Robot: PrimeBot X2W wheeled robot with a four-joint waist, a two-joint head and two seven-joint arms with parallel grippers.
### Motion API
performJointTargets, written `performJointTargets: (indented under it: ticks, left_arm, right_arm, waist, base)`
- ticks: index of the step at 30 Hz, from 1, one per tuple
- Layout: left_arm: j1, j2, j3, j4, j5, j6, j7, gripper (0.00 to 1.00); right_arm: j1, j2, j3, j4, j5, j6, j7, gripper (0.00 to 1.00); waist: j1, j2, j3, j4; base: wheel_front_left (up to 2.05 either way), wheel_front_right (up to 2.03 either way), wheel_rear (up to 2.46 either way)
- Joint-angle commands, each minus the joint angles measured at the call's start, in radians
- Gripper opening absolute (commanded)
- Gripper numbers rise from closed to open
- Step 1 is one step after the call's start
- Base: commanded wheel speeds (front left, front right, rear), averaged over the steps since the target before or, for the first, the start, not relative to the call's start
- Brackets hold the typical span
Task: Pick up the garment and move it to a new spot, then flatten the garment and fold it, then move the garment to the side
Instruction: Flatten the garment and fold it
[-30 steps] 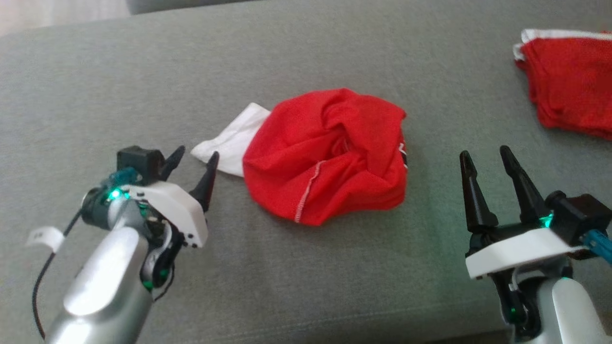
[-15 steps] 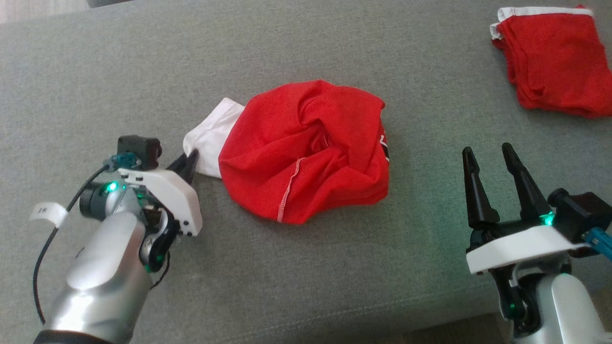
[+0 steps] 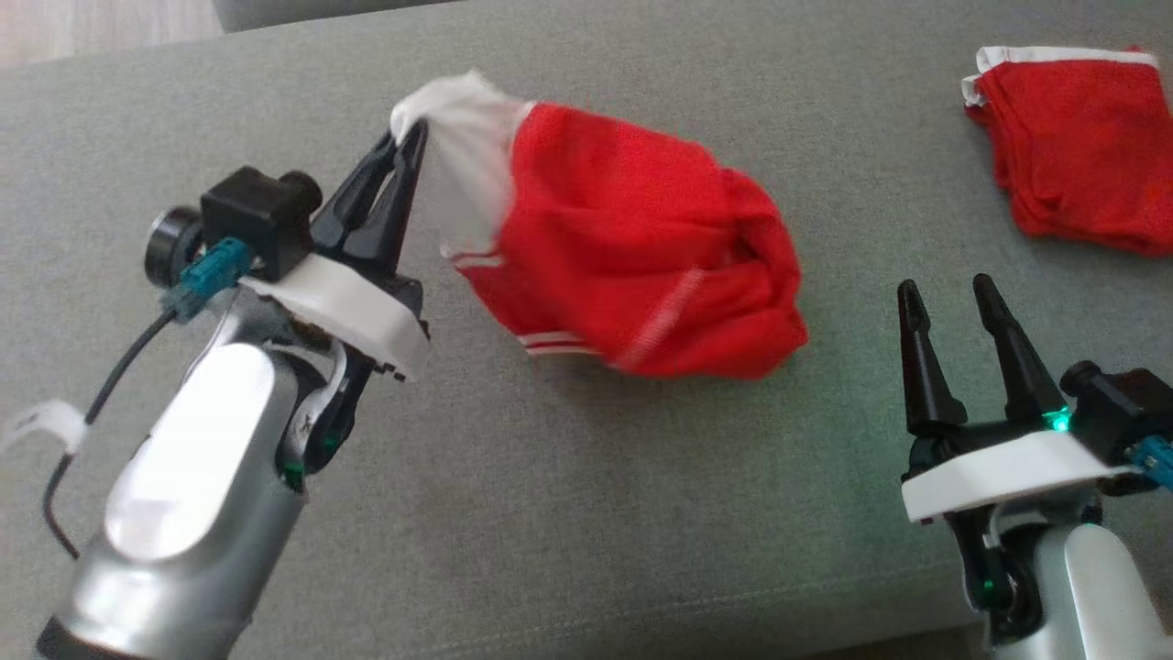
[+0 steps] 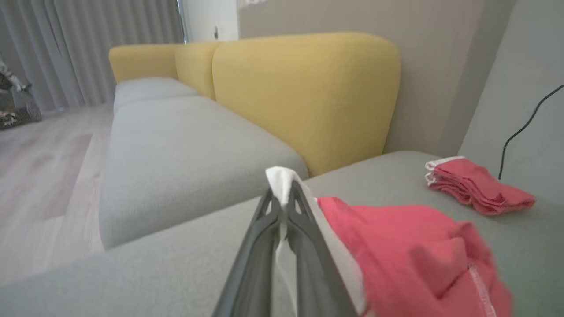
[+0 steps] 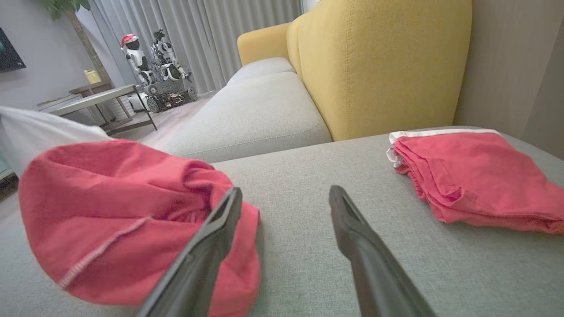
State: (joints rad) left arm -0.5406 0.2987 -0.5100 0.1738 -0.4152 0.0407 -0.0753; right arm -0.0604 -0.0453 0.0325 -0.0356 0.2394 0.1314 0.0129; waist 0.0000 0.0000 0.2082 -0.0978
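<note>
A crumpled red garment (image 3: 641, 257) with a white band lies partly lifted on the grey cushion (image 3: 568, 513). My left gripper (image 3: 410, 137) is shut on the garment's white edge (image 3: 463, 137) and holds that end raised; in the left wrist view the white cloth (image 4: 282, 185) sticks out between the closed fingers, with the red garment (image 4: 410, 255) hanging to the right. My right gripper (image 3: 948, 295) stands open at the lower right, apart from the garment. In the right wrist view its fingers (image 5: 207, 246) frame bare cushion, with the garment (image 5: 123, 220) on the left.
A second red garment (image 3: 1081, 147), folded with a white band, lies at the cushion's far right corner (image 5: 471, 176). Beyond the cushion stand a yellow sofa back (image 4: 304, 97) and a grey seat (image 4: 185, 149). A low table (image 5: 88, 99) and wooden floor lie further off.
My left gripper closed on the white edge and rose up and away, dragging the garment's left end off the cushion and stretching it. The right gripper stayed put. The camera shifted slightly.
</note>
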Motion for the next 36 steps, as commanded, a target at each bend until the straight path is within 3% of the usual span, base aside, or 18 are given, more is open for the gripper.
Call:
performJointTargets:
  ticks: [1, 10, 18, 22, 26, 27, 28, 29, 32, 36]
  left_arm:
    - [-0.023, 0.04, 0.036, -0.066, 0.007, 0.013, 0.007, 0.0]
    - [0.113, 0.113, 0.084, -0.368, 0.028, 0.124, 0.065, 0.0]
    - [0.35, 0.166, 0.213, -0.414, -0.024, 0.258, 0.071, 0.0]
    - [0.425, 0.145, 0.228, -0.367, -0.072, 0.264, 0.053, 0.0]
    - [0.468, 0.097, 0.225, -0.252, -0.138, 0.232, 0.01, 0.0]
    - [0.469, 0.085, 0.224, -0.219, -0.15, 0.221, -0.003, 0.25]
    - [0.469, 0.071, 0.224, -0.187, -0.166, 0.209, -0.017, 0.79]
    - [0.466, 0.062, 0.222, -0.157, -0.173, 0.198, -0.031, 1.0]
    - [0.453, 0.03, 0.218, -0.08, -0.18, 0.174, -0.097, 1.0]
    - [0.435, 0.014, 0.207, -0.071, -0.138, 0.175, -0.15, 1.0]
  right_arm:
    - [-0.023, -0.005, 0.021, -0.033, 0.009, -0.001, -0.007, 1.0]
    - [-0.01, -0.005, 0.013, -0.035, 0.013, -0.001, 0.0, 1.0]
    - [-0.012, -0.005, 0.009, -0.043, 0.013, -0.001, 0.009, 1.0]
    - [-0.014, -0.005, 0.009, -0.047, 0.01, -0.001, 0.014, 1.0]
    - [-0.019, -0.005, 0.009, -0.05, 0.007, -0.001, 0.018, 1.0]
    - [-0.019, -0.005, 0.01, -0.05, 0.007, -0.001, 0.02, 1.0]
    - [-0.02, -0.005, 0.011, -0.05, 0.006, -0.001, 0.021, 1.0]
    - [-0.02, -0.005, 0.012, -0.05, 0.005, -0.001, 0.022, 1.0]
    - [-0.015, -0.005, 0.011, -0.052, -0.003, -0.001, 0.028, 1.0]
    - [-0.005, -0.005, 0.01, -0.061, -0.017, -0.001, 0.032, 1.0]
  waist:
    - [0.0, 0.0, -0.005, 0.005]
    - [0.0, 0.0, -0.018, 0.041]
    - [0.0, 0.0, -0.012, 0.072]
    - [0.0, 0.0, -0.006, 0.079]
    - [0.0, 0.0, 0.001, 0.084]
    - [0.0, 0.0, 0.0, 0.084]
    - [0.0, 0.0, -0.001, 0.084]
    - [0.0, 0.0, -0.003, 0.084]
    - [0.0, 0.0, -0.024, 0.084]
    - [0.0, 0.0, -0.052, 0.088]
  base:
    - [0.0, 0.0, 0.0]
    - [0.0, 0.0, 0.0]
    - [0.0, 0.0, 0.0]
    - [0.0, 0.0, 0.0]
    - [0.0, 0.0, 0.0]
    - [0.0, 0.0, 0.0]
    - [0.0, 0.0, 0.0]
    - [0.0, 0.0, 0.0]
    - [0.0, 0.0, 0.0]
    - [0.0, 0.0, 0.0]
